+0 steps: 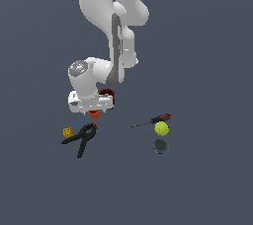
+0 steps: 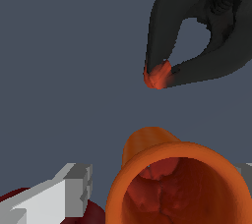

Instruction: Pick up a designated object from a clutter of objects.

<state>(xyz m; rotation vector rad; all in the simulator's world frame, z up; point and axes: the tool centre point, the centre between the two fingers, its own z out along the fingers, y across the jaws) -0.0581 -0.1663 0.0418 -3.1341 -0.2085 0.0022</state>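
The small bright orange ribbed cup [image 1: 94, 115] stands right under my gripper [image 1: 93, 110], mostly hidden by the hand in the exterior view. In the wrist view the orange cup [image 2: 177, 183] fills the space between my two grey fingers [image 2: 66, 188], mouth towards the camera. My gripper [image 2: 165, 184] is open, one jaw on each side of the cup. A small gap shows between the cup and one finger. The larger dark red cup [image 1: 106, 95] stands just behind the hand; its edge shows in the wrist view [image 2: 94, 213].
A black clamp [image 1: 81, 137] with an orange-red tip [image 2: 157, 76] lies close in front of the orange cup. A yellow cube [image 1: 67, 131] sits beside it. On the exterior view's right lie a red-handled screwdriver [image 1: 155, 119], a tennis ball [image 1: 161, 129] and a dark grey round thing [image 1: 160, 145].
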